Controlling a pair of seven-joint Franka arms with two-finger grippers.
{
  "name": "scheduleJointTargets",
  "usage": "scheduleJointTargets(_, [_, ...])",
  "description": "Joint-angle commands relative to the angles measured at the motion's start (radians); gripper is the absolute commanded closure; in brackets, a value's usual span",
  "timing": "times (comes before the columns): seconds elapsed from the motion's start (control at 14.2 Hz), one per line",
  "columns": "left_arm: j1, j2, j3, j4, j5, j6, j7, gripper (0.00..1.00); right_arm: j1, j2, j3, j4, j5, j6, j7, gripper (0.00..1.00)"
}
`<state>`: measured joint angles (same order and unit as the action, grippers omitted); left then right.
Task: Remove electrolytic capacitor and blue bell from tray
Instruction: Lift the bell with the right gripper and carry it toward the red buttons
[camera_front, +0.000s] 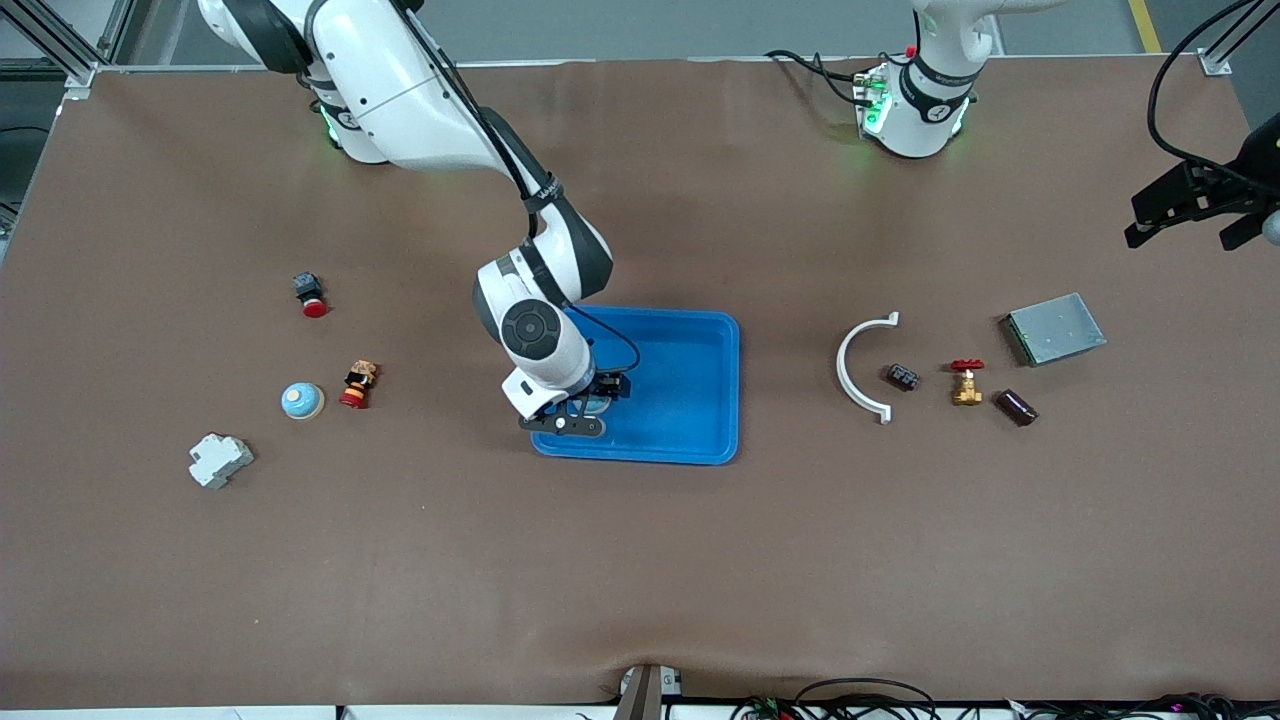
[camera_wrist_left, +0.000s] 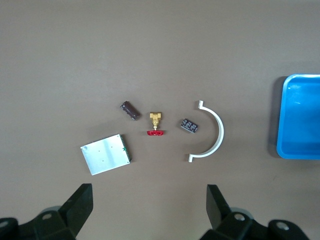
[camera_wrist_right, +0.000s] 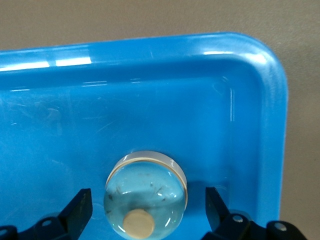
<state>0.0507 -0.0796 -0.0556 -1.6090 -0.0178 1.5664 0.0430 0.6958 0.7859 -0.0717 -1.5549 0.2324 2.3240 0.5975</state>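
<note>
A pale blue dome bell (camera_wrist_right: 145, 197) with a cream button sits in the blue tray (camera_front: 700, 400), near the corner toward the right arm's end and the front camera. My right gripper (camera_front: 580, 412) is open just above it, with one finger on each side and a gap at both; it covers most of the bell in the front view. A black capacitor (camera_front: 903, 377) and a dark brown one (camera_front: 1016, 407) lie on the table toward the left arm's end; both show in the left wrist view (camera_wrist_left: 189, 125) (camera_wrist_left: 130, 110). My left gripper (camera_front: 1195, 210) is open, empty and high over the table's end.
A white curved bracket (camera_front: 860, 365), a brass valve with a red handle (camera_front: 966, 382) and a grey metal box (camera_front: 1056, 328) lie around the capacitors. Toward the right arm's end are a second pale blue dome (camera_front: 301, 400), a red button (camera_front: 310, 295), a small red-and-brown part (camera_front: 358, 384) and a white block (camera_front: 220, 460).
</note>
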Motion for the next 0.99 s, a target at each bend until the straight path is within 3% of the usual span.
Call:
scheduleJointTargets(0.0, [0.003, -0.023, -0.021, -0.022, -0.010, -0.005, -0.003, 0.00, 0.013, 0.019, -0.010, 0.027, 0.019, 0.000, 0.010, 0.00])
scheduleJointTargets(0.07, [0.003, -0.023, -0.023, -0.025, -0.010, -0.006, -0.003, 0.00, 0.013, 0.021, -0.010, 0.027, 0.019, 0.000, 0.010, 0.00])
scheduleJointTargets(0.21, [0.001, -0.023, -0.030, -0.026, -0.008, -0.006, -0.009, 0.00, 0.013, 0.021, -0.010, 0.026, 0.019, 0.001, 0.010, 0.45])
scheduleJointTargets(0.42, [0.001, -0.022, -0.044, -0.026, -0.008, -0.006, -0.045, 0.00, 0.013, 0.023, -0.010, 0.026, 0.019, 0.000, 0.010, 0.85])
scheduleJointTargets(0.64, [0.000, -0.019, -0.052, -0.025, -0.008, -0.006, -0.048, 0.00, 0.008, -0.006, -0.011, 0.047, 0.018, -0.027, -0.002, 0.91])
scheduleJointTargets(0.92, [0.003, -0.019, -0.067, -0.026, -0.007, -0.006, -0.048, 0.00, -0.036, -0.098, -0.017, 0.104, 0.012, -0.245, -0.021, 0.91])
